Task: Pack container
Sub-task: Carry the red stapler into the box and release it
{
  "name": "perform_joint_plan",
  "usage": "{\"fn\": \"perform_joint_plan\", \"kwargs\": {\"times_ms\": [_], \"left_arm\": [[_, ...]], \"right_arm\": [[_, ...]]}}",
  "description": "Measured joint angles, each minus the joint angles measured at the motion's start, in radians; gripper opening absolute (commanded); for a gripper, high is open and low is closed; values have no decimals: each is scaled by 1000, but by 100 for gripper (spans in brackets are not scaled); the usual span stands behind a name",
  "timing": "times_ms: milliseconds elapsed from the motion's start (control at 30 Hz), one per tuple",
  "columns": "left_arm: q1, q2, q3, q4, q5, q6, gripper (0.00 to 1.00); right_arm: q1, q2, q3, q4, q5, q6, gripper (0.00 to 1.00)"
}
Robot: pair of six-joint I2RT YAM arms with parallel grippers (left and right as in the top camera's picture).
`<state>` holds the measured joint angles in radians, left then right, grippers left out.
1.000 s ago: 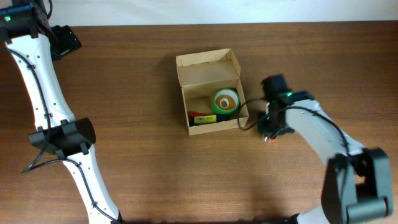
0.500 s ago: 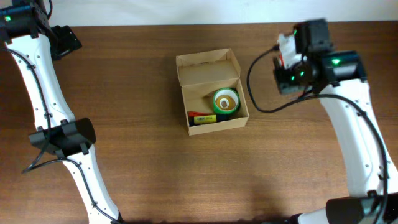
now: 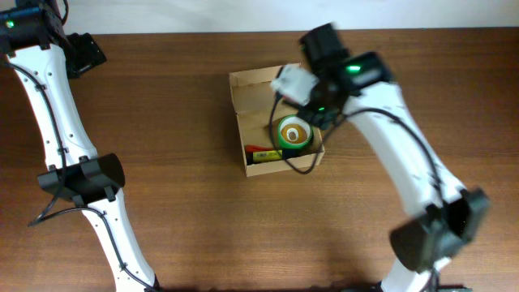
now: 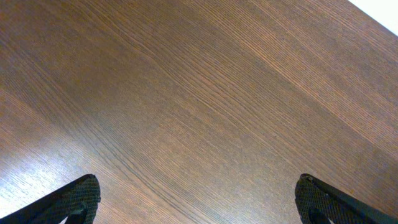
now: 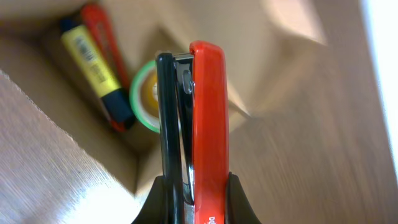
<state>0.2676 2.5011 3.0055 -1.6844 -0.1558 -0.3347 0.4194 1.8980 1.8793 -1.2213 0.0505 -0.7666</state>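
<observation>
Overhead, the wooden table (image 3: 162,186) carries only one task item, and the right arm (image 3: 405,170) reaches across it to hang above that item. The left gripper (image 4: 199,199) is parked far off at the table's back left corner. Its jaws are spread wide over bare wood and hold nothing, so it poses no risk.

The container (image 3: 268,96) sits near the middle of the table with its flap lid folded back and its mouth open. The right gripper (image 5: 191,190) is clamped on a red stapler (image 5: 208,124), held end-on above that opening.

The likely trouble is room. A green tape roll (image 3: 294,132) fills the front right of the box. A yellow marker (image 5: 93,56) and a red marker (image 5: 102,28) lie along the front wall. Only the rear part looks free. If the long stapler is let go too far forward, it could land on the roll and end up propped against the rim, or it could tip out. A low, careless descent might knock the flap or push the light cardboard sideways.

A thin dark cable (image 3: 302,166) from the arm loops past the box's front right corner. It could catch that wall and drag the box when the arm lifts away.
</observation>
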Motion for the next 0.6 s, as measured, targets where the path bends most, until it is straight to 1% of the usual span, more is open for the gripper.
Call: {"fn": "perform_joint_plan", "kwargs": {"times_ms": [67,200,433,533,600], "left_arm": [[0,0,0,0,0,0,100],[0,0,0,0,0,0,100],[0,0,0,0,0,0,100],[0,0,0,0,0,0,100],[0,0,0,-1,0,0,100]], "right_arm": [[30,64,0,-2,0,-60,4],[75,157,0,-9,11,-124,4],[113,308,0,-92,32,-166,4],[116,340,2,-103,31,-173,4],[120,340,2,-102,32,-174,26]]}}
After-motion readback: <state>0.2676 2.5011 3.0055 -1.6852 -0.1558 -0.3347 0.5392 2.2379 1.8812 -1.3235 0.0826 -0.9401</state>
